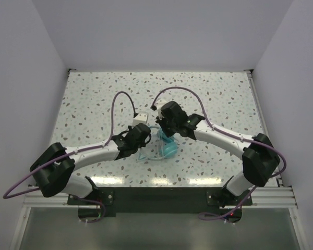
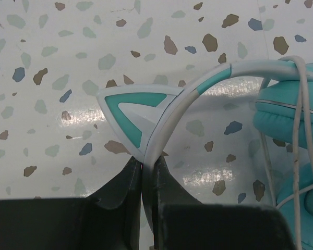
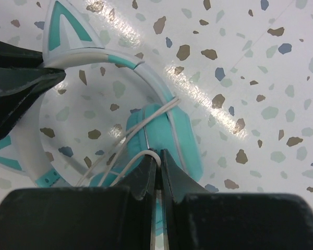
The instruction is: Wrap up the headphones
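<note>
Top view looks down from behind; both wrist views closely share the headphones point(image 3: 185, 140).

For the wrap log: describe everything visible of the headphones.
The headphones are small, turquoise, of glossy plastic, and appear to rest on the speckled table between the two arms. A thin white and teal headband carries triangular cat ears. The teal earcups look softly cushioned. A thin whitish cord crosses one earcup in loose strands. The left claw is shut on the headband beside one ear. The right claw is shut on a loop of the cord.
</note>
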{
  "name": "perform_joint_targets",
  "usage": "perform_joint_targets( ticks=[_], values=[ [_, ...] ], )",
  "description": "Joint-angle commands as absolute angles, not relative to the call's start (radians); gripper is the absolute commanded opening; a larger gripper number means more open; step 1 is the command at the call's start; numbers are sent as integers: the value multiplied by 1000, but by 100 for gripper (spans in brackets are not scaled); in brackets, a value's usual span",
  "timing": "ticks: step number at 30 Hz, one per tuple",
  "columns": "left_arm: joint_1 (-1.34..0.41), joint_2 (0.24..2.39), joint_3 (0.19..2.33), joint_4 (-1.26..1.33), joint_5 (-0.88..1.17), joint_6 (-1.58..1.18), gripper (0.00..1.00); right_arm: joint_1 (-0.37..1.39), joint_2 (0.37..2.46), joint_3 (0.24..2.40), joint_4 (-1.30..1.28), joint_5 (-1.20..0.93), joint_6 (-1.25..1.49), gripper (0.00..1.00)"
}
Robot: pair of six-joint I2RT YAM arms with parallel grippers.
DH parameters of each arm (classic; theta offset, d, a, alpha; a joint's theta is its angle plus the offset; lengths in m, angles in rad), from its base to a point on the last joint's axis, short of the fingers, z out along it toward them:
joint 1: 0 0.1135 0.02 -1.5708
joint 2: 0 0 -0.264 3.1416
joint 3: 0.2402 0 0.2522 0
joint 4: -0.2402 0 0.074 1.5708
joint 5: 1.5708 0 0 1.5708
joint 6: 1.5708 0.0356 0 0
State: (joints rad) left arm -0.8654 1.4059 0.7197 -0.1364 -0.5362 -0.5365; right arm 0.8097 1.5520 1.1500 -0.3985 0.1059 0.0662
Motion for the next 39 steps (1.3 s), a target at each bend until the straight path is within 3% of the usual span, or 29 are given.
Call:
perform_joint_targets(
  ticks=[1,39],
  values=[
    [-884,1379,704,-29,-468,-506,0,793,1575,1204,-281,104,48,0],
    [-885,1377,660,28,-382,-368,0,747,1769,1344,-317,287,-106,2]
  ],
)
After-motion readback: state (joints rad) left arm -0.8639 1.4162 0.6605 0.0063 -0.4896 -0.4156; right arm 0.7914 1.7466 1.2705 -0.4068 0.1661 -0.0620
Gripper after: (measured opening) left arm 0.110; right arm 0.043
